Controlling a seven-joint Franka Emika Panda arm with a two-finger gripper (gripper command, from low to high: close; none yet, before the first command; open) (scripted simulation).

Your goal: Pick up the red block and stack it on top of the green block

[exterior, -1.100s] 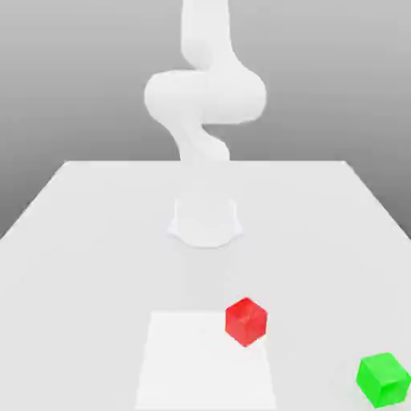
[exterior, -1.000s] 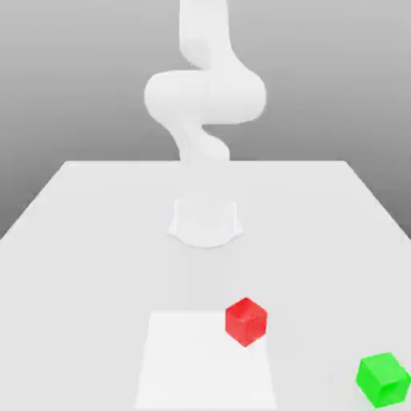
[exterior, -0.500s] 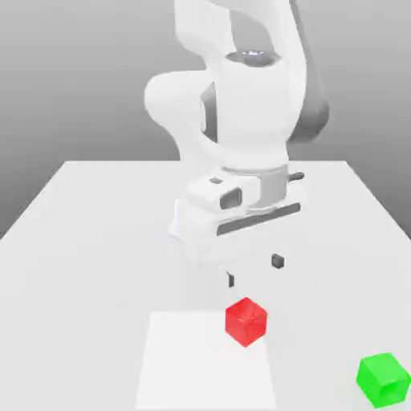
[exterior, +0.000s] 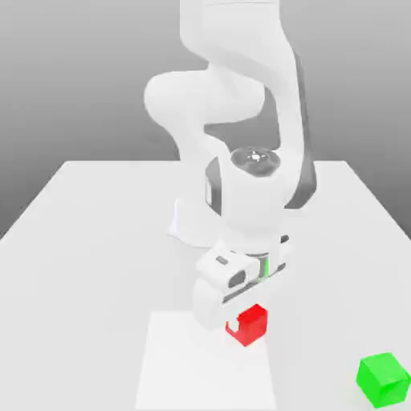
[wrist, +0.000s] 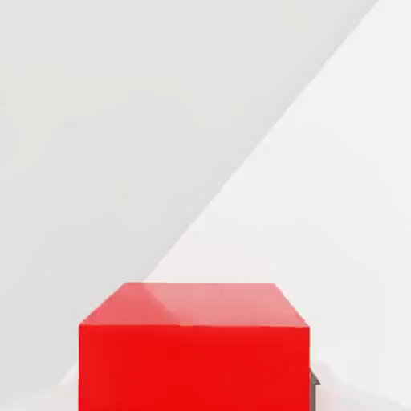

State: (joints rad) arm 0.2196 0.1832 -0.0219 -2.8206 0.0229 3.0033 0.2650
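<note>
White gripper [exterior: 241, 319] lowered directly over the red block [exterior: 250, 324], finger spread impossible to tell; green block [exterior: 383, 379] well apart from it.

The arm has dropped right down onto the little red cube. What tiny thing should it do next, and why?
Probably close the jaws on the red block. The gripper sits low around it, and the hand view shows the block close up and centred, resting on the table. The green block stands apart, toward the exterior view's right, so a firm hold must come before any lift.
</note>
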